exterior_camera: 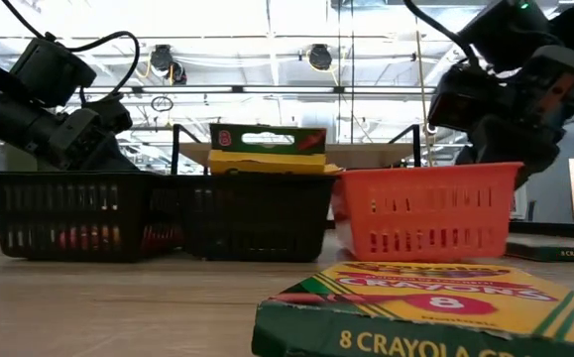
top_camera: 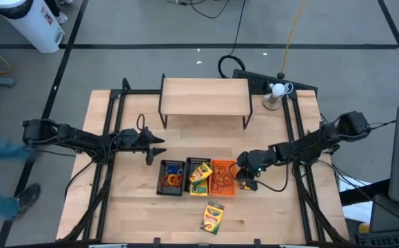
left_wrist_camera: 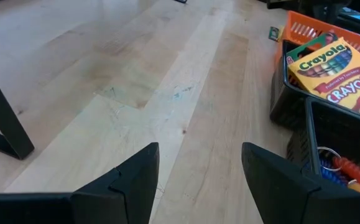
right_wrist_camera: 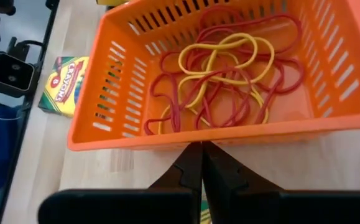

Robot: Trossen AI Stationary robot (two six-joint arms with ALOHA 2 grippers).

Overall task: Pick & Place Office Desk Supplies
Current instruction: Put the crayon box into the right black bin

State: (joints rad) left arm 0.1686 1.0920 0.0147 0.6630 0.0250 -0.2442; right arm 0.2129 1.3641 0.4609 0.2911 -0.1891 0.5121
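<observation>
While the left gripper [top_camera: 159,146] waits open and empty left of the trays, the right gripper [top_camera: 246,184], shut on nothing visible, sits by the orange tray [top_camera: 223,177].

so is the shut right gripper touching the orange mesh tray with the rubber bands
Cannot tell. In the right wrist view the right gripper, shut, sits close against the orange mesh tray, its tip meeting the tray's near wall, but no view plainly shows contact or a gap.
</observation>
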